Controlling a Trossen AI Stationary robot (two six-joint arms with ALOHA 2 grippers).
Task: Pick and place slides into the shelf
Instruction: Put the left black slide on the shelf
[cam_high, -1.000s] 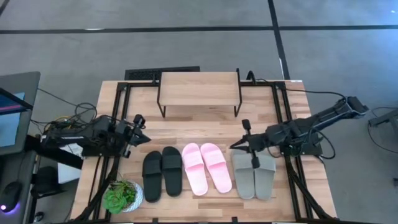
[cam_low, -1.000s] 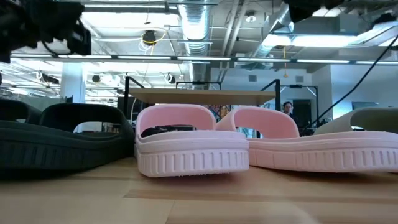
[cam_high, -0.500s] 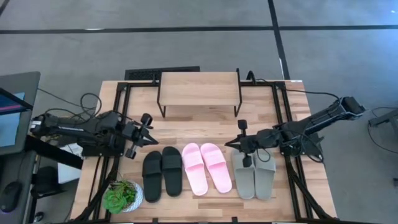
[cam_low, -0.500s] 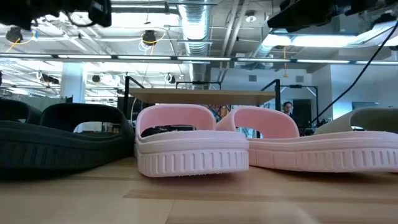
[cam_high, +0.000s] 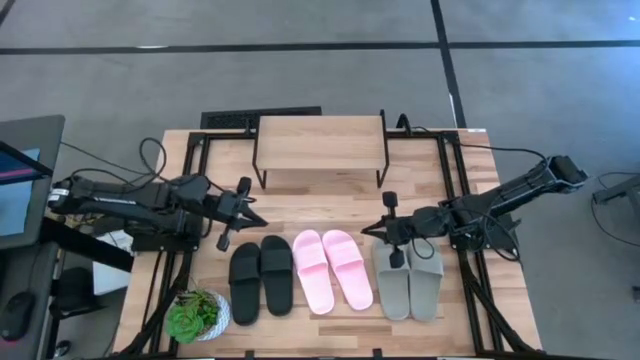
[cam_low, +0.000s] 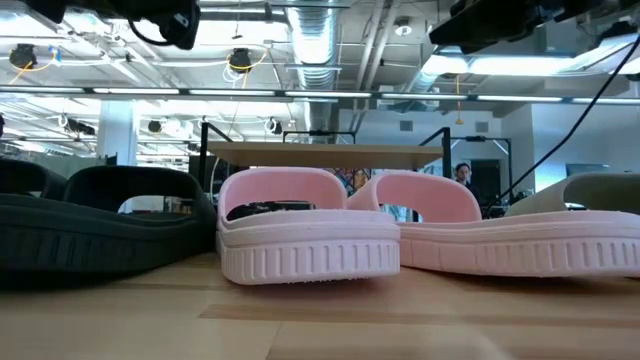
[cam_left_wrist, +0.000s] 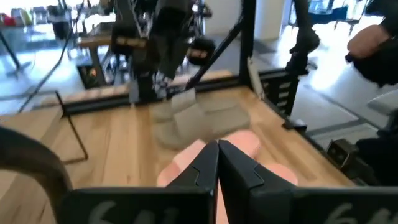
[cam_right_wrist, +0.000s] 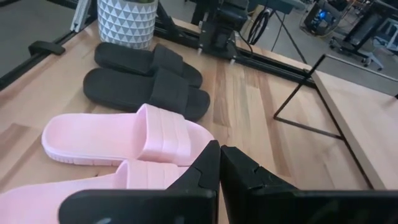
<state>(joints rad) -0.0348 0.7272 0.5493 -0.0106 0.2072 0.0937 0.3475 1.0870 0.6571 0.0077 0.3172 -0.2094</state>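
Note:
Three pairs of slides lie soles down in a row near the table's front: black (cam_high: 261, 280), light pink (cam_high: 332, 268) and grey-green (cam_high: 408, 281). The shelf (cam_high: 320, 147), a low rack with a plank top and thin black legs, stands at the far middle. My left gripper (cam_high: 262, 221) is shut and hangs above the table, just beyond the black pair's far ends. My right gripper (cam_high: 366, 229) is shut too, in the air between the pink and grey-green pairs' far ends. Neither holds anything.
A small green plant in a white patterned pot (cam_high: 199, 316) stands at the near left corner beside the black slides. Black frame rails (cam_high: 452, 180) run along both sides of the table. Bare wood lies between the slides and the shelf.
My left gripper has risen and moved toward the table's right edge, now standing past the black pair's far ends, still shut. My right gripper has shifted slightly toward the left and stays shut. The slides have not moved.

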